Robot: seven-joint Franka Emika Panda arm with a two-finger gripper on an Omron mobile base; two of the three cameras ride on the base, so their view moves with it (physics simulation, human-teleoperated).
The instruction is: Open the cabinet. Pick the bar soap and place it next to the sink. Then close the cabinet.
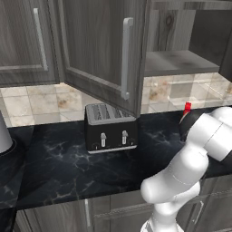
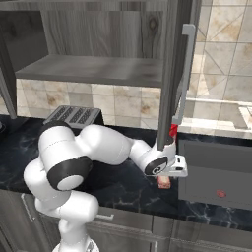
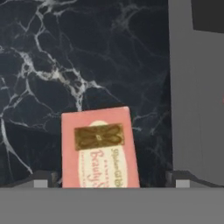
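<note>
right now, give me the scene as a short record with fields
cabinet: doors swung open, shelf bare
bar soap: flat on the black countertop, beside the sink
gripper: above the soap, fingers spread either side, not gripping
toaster: on the counter under the open door
remaining: cabinet not yet closed

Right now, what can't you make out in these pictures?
- Soap: its near end is cut off at the bottom of the hand view; in the right base view the gripper covers most of it.
- Sink: the right base view's edge cuts its right side.
- Red-capped bottle: the arm hides its body in the left base view.
- Toaster: the arm covers its front in the right base view.
</note>
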